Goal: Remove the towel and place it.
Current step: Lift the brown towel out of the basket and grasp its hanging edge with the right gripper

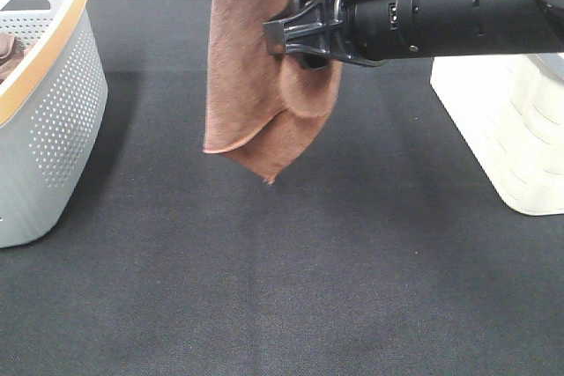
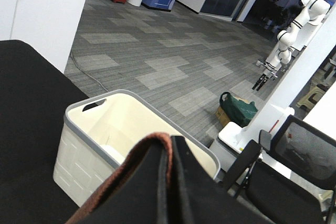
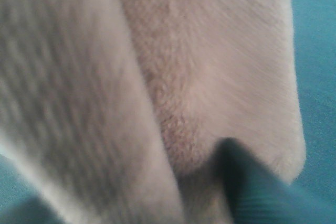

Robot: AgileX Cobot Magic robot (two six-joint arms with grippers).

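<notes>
Our left jaws (image 2: 169, 182) are pressed together with the edge of the towel (image 2: 139, 156) caught at them. We judge this is the pinch the cloth hangs from, since in the high view its top runs out of the picture and nothing else carries it. Our right jaws (image 1: 291, 37) meet the hanging towel (image 1: 251, 94) from the side, with one finger in front of the cloth and a fold bulging around it. We cannot tell whether they are clamped on it or only straddle it; the right wrist view shows just blurred pile (image 3: 210, 66) filling the frame.

The towel hangs doubled over, its lowest corner clear of the bench (image 1: 264, 288). It sits between the grey basket with the orange rim (image 1: 62, 121) on the left and the white bin (image 1: 502, 138) on the right, touching neither. We judge the second hold partway down is there to steady and spread the cloth, so that it can be set down flat rather than dropped in a heap. The left wrist view looks over the white bin's open mouth (image 2: 126, 124), but we cannot say where the towel should go.
</notes>
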